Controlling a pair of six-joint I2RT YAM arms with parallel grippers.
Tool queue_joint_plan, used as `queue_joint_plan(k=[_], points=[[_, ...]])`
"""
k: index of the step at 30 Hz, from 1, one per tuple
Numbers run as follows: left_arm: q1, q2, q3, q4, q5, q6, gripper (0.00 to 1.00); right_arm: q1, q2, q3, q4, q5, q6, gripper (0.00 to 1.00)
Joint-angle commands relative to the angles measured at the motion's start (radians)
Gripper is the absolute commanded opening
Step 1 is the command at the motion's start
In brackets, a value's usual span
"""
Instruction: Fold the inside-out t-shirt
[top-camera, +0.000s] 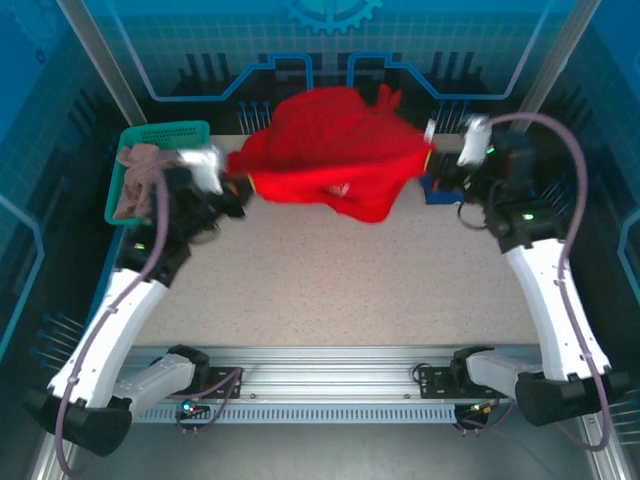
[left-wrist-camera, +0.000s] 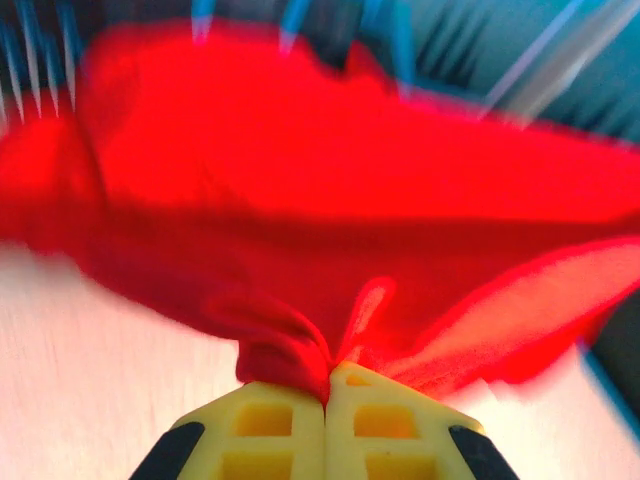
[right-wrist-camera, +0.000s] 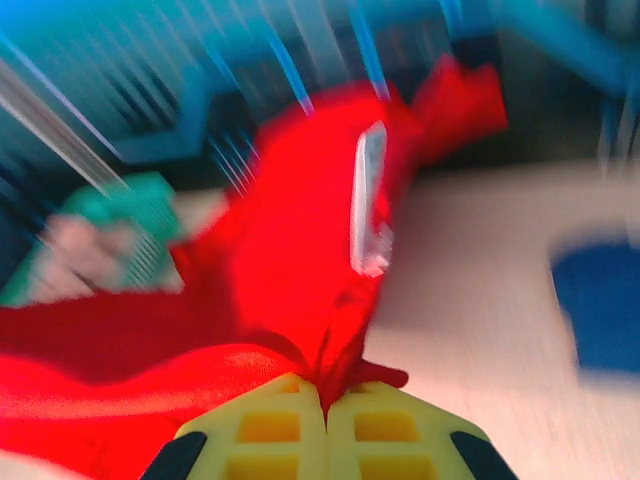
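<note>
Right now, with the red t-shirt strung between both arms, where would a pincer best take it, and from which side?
Probably the drooping lower edge of the t-shirt, coming from the near side, low over the table. That edge hangs free, while the top is bunched and both ends are pinched in the shut left pincer and right pincer.

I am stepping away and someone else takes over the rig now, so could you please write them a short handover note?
Grippers: the left gripper is shut on one end of the red t-shirt; the right gripper is shut on the other end.
Shirt: bunched, hanging between them over the far side of the table.
Nearby: pinkish garment in the green basket; dark blue garment by the right gripper.
Done: shirt gripped and lifted.
Left: spread it flat, then fold; no fold yet.
</note>
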Motion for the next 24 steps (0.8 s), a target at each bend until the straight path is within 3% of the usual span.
queue_joint_plan(k=[1,4,5,9,13,16,19,24], points=[[-0.090,0.064,-0.222,0.058,0.034,-0.089,0.00,-0.071,0.094,-0.233,-0.058,0.080,-0.003,0.00],[-0.170,0.188,-0.308,0.112,0.035,-0.104,0.15,-0.127,0.179,-0.307,-0.028,0.138,-0.017,0.07],[-0.193,0.223,-0.313,0.115,0.031,-0.108,0.25,-0.142,0.199,-0.321,-0.017,0.148,-0.025,0.14],[-0.233,0.258,-0.297,0.126,0.036,-0.112,0.49,-0.133,0.201,-0.307,-0.036,0.199,-0.054,0.39],[-0.253,0.238,-0.263,0.127,-0.014,-0.090,0.62,-0.066,0.168,-0.290,-0.075,0.212,-0.065,0.51],[-0.396,0.296,-0.207,0.173,-0.034,0.091,0.66,-0.021,0.160,-0.299,-0.079,0.169,-0.059,0.52],[-0.582,0.447,-0.118,0.189,-0.064,0.293,0.66,-0.048,0.172,-0.303,-0.057,0.107,-0.043,0.53],[-0.703,0.700,0.046,0.200,-0.040,0.458,0.62,-0.115,0.179,-0.298,-0.028,0.050,-0.037,0.54]])
